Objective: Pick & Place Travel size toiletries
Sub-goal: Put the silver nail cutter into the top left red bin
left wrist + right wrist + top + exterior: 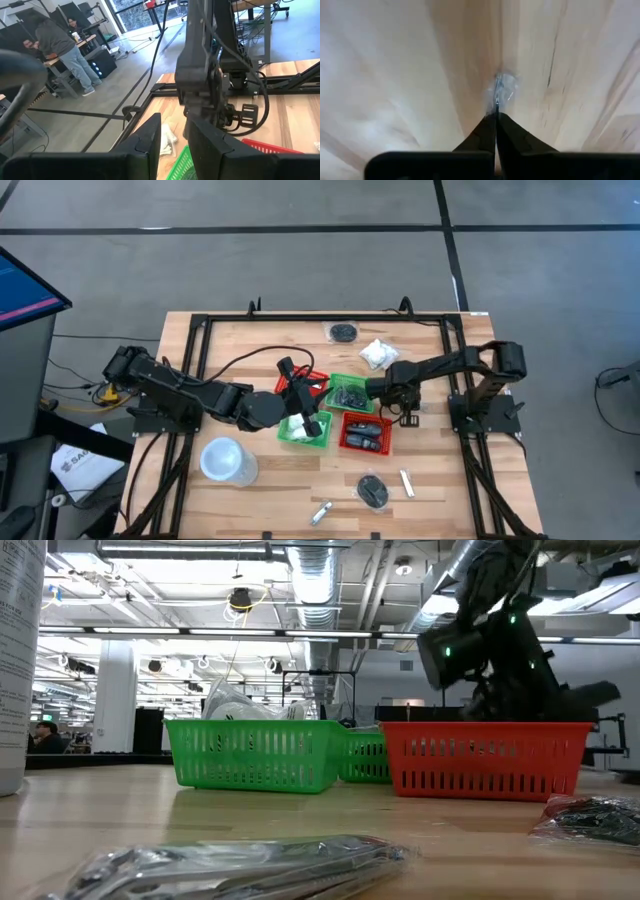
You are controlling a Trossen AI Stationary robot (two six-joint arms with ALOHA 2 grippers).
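Right gripper (496, 117) is down at the table (440, 470), just beside the right-hand green basket (350, 392). Its fingers are pressed together on a thin clear sliver of wrap (501, 95), probably the edge of a packet. The pinch looks marginal (only the film seems caught), so the item may slip out on lifting, or the tips may drag on the wood.

Left gripper (172, 145) hangs over the near-left green basket (303, 430), fingers apart with nothing between them. The two arms are close above the baskets; a carry toward the red basket (365, 432) could bring them into contact.

Loose toiletries on the table:
- white packet (377, 353) and black bundle (343, 332) near the far edge
- second black bundle (374, 491) and two silvery tubes (407, 483) near the near edge
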